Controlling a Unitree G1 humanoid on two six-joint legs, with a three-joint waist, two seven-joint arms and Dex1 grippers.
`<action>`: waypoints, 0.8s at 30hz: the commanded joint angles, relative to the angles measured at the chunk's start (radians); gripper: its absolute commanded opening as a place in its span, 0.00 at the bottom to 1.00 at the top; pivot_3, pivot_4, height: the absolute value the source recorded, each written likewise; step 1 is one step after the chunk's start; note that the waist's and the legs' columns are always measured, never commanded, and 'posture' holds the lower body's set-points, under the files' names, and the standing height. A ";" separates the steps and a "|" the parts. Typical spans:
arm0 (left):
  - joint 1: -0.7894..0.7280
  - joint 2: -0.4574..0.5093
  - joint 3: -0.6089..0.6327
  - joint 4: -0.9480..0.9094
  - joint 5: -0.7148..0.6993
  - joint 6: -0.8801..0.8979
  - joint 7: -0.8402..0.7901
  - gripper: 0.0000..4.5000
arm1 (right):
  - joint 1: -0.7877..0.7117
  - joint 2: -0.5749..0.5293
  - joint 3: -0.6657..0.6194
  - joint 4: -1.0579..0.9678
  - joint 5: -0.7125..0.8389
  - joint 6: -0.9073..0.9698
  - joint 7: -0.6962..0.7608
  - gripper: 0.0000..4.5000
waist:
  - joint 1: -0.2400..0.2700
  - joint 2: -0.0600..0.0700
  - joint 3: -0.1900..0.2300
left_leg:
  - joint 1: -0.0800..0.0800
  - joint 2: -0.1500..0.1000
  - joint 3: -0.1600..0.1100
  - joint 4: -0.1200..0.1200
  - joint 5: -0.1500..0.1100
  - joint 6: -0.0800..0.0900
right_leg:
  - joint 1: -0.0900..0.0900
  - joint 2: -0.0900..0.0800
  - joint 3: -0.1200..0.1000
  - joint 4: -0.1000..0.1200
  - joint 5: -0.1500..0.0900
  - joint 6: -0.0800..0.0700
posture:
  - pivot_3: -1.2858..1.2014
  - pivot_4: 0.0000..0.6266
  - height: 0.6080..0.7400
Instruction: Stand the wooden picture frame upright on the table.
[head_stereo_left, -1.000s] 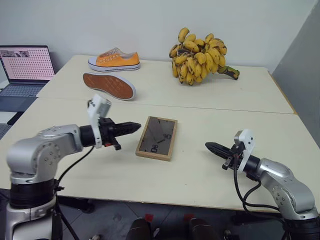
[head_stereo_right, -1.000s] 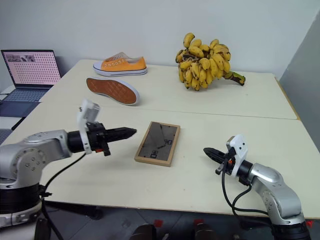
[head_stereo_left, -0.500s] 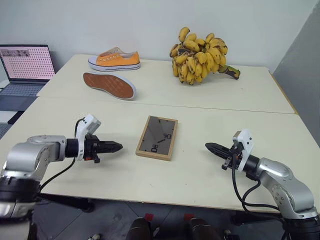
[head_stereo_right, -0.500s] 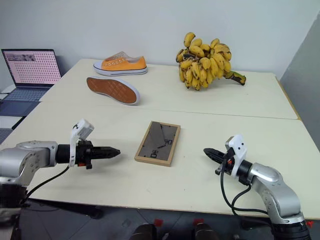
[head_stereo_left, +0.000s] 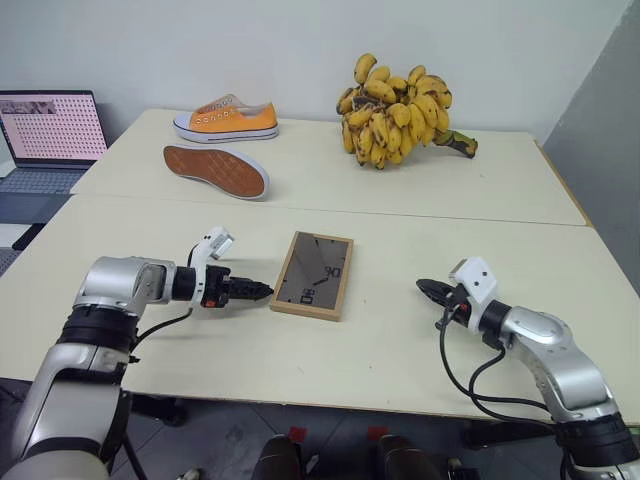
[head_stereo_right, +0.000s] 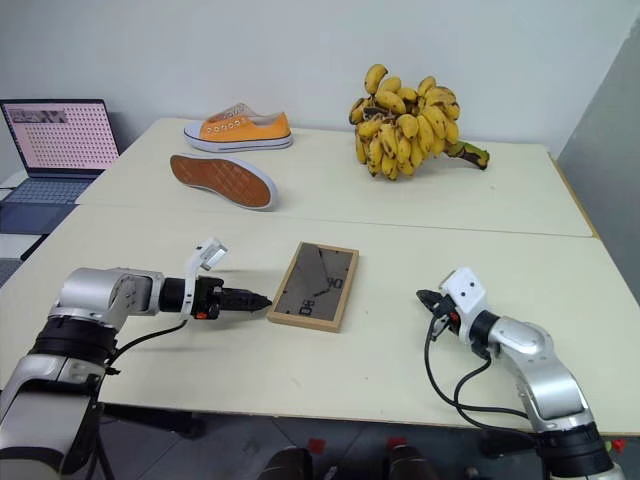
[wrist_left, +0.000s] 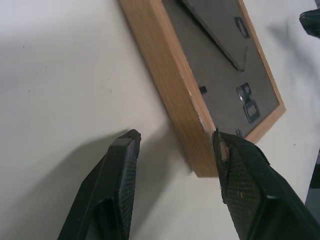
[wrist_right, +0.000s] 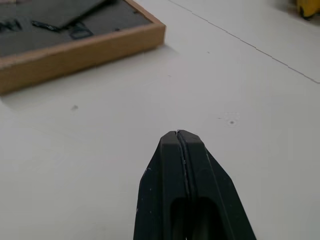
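Wood, light: the picture frame (head_stereo_left: 313, 275) lay flat on the table (head_stereo_left: 400, 340), dark backing and folded stand facing up, picture side down, near the middle front of the table, so nothing could yet prop it. Left hand (head_stereo_left: 262, 292) sat low at the frame's near left corner, fingers (wrist_left: 120, 170) spread, one just at the wooden edge, the other on bare table; placed, it seemed, to catch that edge and tip the frame up. Right hand (head_stereo_left: 428, 289) hung well apart to the frame's right, fingers pressed together, holding nothing. Far side: two orange shoes (head_stereo_left: 225, 118), a bunch of bananas (head_stereo_left: 398, 110). Laptop (head_stereo_left: 50, 130) off to the left.
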 joint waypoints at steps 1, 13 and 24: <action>-0.097 -0.044 -0.015 0.127 0.034 0.011 -0.027 0.55 | -0.075 0.020 0.077 0.089 -0.111 -0.118 -0.016 0.00 | -0.001 0.000 0.000 | 0.000 0.000 0.000 0.000 0.000 0.000 | 0.000 0.000 0.000 0.000 0.000 0.000 | 0.52 0.24 1.00; -0.162 -0.110 -0.030 0.229 0.100 -0.028 -0.095 0.55 | -0.215 0.170 0.173 0.313 -0.226 -0.206 -0.055 0.00 | -0.009 0.000 0.000 | 0.000 0.000 -0.002 0.000 0.000 0.000 | 0.000 0.000 -0.002 0.002 0.000 0.000 | 0.52 0.24 1.00; -0.172 -0.162 -0.003 0.230 0.094 0.005 -0.097 0.55 | -0.292 0.289 0.223 0.333 -0.244 -0.192 -0.054 0.00 | -0.010 0.000 0.000 | -0.001 0.000 -0.004 0.002 0.000 0.000 | 0.001 -0.001 -0.004 0.002 0.000 0.000 | 0.52 0.24 1.00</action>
